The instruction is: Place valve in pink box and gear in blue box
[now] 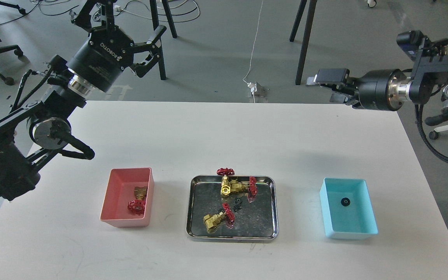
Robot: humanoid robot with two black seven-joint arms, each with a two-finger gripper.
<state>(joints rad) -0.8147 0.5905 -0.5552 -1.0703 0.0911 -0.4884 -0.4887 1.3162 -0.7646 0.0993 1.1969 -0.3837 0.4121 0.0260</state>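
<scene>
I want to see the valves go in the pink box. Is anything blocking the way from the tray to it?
Nothing visible. Between the steel tray and the pink box lies only bare white table. One valve already lies inside the box, with room beside it. Left gripper hangs high above, apart from everything.

1 brass valve (137,199) with red handwheel lies inside the pink box (112,186), left. 1 black gear (345,202) lies inside the cyan blue box (368,202), right.

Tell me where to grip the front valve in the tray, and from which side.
Grip the front valve across its brass body, coming from above: it lies on its side in the tray, body exposed at left, red handwheel tilted up at right beside the gears.
</scene>
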